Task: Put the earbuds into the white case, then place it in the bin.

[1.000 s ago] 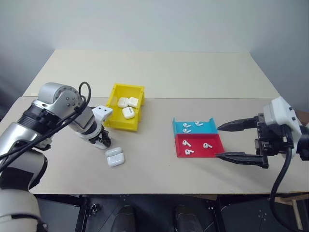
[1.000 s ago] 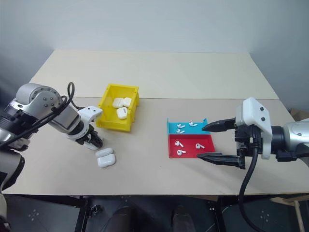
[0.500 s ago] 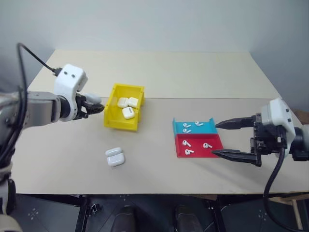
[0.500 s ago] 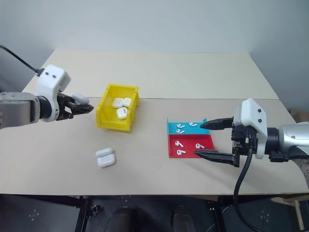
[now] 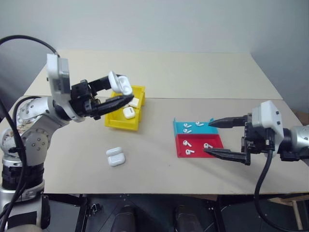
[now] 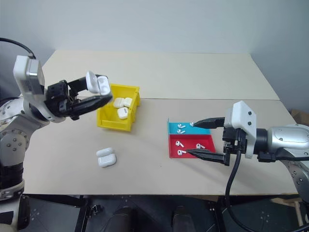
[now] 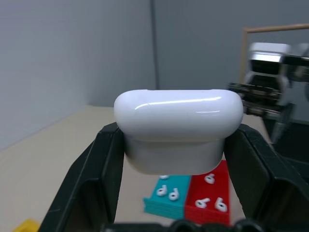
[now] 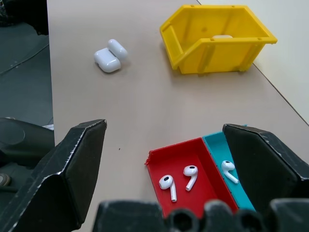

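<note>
Since a second ago the left gripper (image 5: 118, 93) has risen from the table, clamped on a small glossy white case (image 5: 120, 83) held level above the yellow plastic bin (image 5: 117, 121), likely presenting it for loading; the right gripper (image 5: 216, 137) waits agape well above the tiny white earbuds (image 5: 197, 144).

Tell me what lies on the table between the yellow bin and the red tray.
Nothing: bare tabletop separates the yellow bin from the red tray, seen in both eye views.
</note>
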Controlling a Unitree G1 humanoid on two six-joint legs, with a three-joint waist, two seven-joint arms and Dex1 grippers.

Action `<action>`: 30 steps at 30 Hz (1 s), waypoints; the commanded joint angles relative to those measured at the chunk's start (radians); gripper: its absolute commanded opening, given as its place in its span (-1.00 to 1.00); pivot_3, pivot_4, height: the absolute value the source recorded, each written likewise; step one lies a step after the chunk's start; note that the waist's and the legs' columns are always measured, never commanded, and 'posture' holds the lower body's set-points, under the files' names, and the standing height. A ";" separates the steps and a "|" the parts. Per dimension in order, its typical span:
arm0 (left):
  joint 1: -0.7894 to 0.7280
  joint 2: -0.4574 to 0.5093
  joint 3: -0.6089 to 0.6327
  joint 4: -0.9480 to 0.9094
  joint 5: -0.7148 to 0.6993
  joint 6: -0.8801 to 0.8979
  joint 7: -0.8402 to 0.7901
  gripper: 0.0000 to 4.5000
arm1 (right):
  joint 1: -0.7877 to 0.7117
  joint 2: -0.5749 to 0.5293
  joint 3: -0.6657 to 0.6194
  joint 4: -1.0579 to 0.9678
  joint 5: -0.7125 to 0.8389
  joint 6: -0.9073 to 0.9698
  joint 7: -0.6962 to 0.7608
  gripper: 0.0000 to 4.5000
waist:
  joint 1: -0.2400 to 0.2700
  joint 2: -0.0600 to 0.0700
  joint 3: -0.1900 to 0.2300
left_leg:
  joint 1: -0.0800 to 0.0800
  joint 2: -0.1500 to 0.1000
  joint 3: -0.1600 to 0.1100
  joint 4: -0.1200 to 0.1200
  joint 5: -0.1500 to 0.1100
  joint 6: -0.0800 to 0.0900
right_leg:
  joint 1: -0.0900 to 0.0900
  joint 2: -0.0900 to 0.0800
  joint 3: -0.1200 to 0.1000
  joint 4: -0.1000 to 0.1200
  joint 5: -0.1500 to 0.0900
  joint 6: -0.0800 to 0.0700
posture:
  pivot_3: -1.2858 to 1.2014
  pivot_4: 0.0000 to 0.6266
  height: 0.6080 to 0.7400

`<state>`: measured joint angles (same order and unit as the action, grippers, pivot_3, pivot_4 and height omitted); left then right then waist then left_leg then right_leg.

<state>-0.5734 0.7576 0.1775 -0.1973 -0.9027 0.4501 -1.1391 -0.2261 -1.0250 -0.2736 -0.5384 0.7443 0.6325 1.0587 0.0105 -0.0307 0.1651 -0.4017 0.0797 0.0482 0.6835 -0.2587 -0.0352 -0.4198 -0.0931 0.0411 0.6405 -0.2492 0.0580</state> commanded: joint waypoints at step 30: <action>-0.010 -0.164 -0.125 -0.075 0.079 -0.049 -0.147 0.24 | -0.615 -0.070 0.742 0.351 -0.574 0.141 0.257 0.14 | -0.014 0.000 0.000 | -0.002 0.000 0.000 0.001 -0.001 0.001 | -0.002 0.000 0.000 0.000 0.000 0.000 | 0.03 -0.52 1.00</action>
<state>-0.5784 0.5947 0.0510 -0.2337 -0.8227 0.3996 -1.2951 -0.8132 -1.0978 0.4543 -0.1929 0.2096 0.7564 1.2971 -0.0036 -0.0303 0.1650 -0.4038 0.0802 0.0479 0.6841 -0.2596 -0.0337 -0.4222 -0.0928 0.0409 0.6403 -0.2491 0.0581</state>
